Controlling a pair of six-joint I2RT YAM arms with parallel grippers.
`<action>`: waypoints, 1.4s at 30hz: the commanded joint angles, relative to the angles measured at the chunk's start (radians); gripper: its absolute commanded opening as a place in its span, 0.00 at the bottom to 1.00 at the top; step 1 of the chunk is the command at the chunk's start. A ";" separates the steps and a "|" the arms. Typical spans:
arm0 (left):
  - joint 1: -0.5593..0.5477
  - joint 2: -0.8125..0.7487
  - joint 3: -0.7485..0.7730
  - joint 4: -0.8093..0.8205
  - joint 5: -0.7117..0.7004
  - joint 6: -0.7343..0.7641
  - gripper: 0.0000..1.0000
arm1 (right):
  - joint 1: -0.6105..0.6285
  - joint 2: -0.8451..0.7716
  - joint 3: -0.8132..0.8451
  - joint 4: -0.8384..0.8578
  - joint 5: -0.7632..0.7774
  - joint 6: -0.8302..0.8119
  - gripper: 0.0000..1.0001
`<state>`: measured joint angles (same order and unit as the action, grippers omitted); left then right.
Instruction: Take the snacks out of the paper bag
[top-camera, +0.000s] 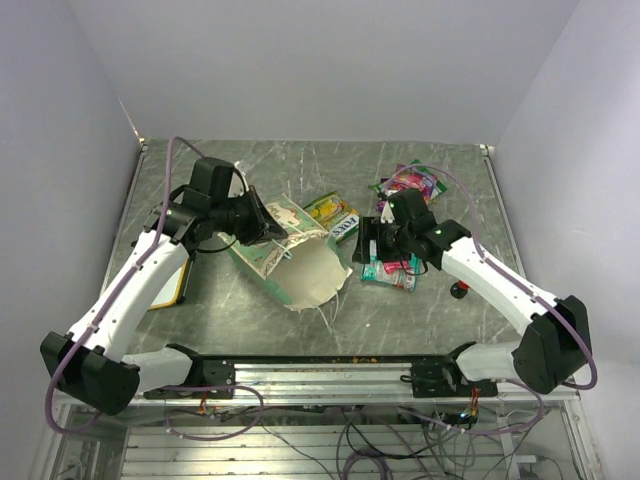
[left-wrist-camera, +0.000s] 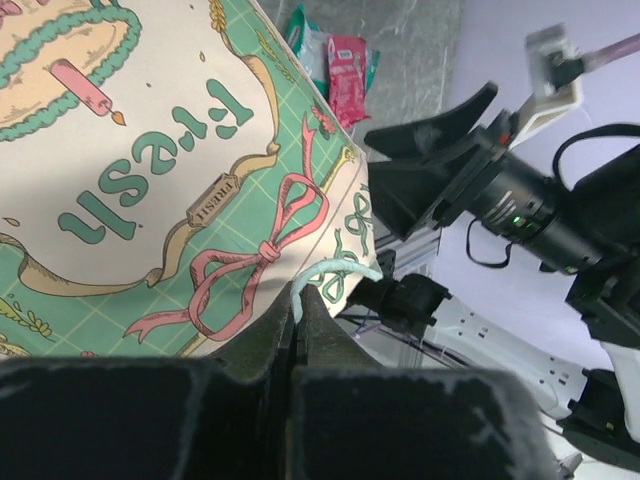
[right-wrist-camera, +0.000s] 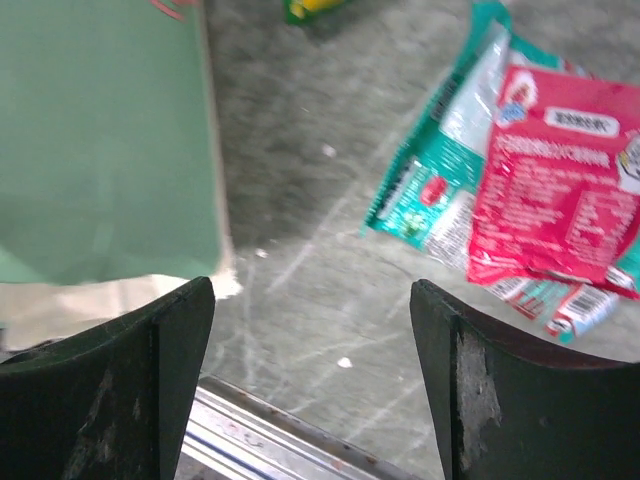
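The snacks lie out on the bench (top-camera: 300, 165). A yellow-green packet (top-camera: 332, 212) rests just beside the far right side of the paper bag (top-camera: 290, 262). A pink-purple packet (top-camera: 412, 182) sits farther right, toward the far edge. A teal-red packet (top-camera: 392, 272) lies right of the bag's mouth, partly under the right hand (top-camera: 372, 245).

The bag sits left of centre on its side, cream printed front up. Its open mouth is turned toward the near edge and shows the tan inside. Whether any packet remains inside cannot be told.

The left hand (top-camera: 268, 228) is at the bag's far left side. In the left wrist view, the left hand (left-wrist-camera: 297, 300) has its fingers pressed fully together on the thin pale string handle (left-wrist-camera: 335, 272), which loops out beside the bag's printed front (left-wrist-camera: 170, 180).

The right hand (right-wrist-camera: 312, 295) is spread wide and holds nothing; only bare bench shows between its fingers (right-wrist-camera: 185, 370). In its wrist view the teal-red packet (right-wrist-camera: 540, 190) lies flat just off to one side of the gap, and the bag's green side (right-wrist-camera: 100, 140) is on the other.

A small red-topped black button (top-camera: 459, 291) sits near the right arm. A wood-framed board (top-camera: 181, 287) lies under the left arm at the bench's left edge.
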<state>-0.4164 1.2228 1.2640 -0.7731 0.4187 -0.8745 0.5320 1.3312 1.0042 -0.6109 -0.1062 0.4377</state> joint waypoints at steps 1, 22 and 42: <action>-0.037 -0.060 -0.025 0.022 0.014 -0.012 0.07 | 0.002 -0.029 0.032 0.110 -0.118 0.009 0.78; -0.083 -0.188 -0.121 -0.006 -0.083 -0.173 0.07 | 0.338 -0.459 -0.424 0.673 -0.399 -0.817 0.64; -0.106 -0.095 0.028 -0.053 -0.097 -0.143 0.07 | 0.523 0.129 -0.335 1.109 -0.206 -1.123 0.46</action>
<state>-0.5102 1.1145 1.2369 -0.7990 0.3092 -1.0561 1.0252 1.3659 0.6395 0.2951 -0.4347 -0.6991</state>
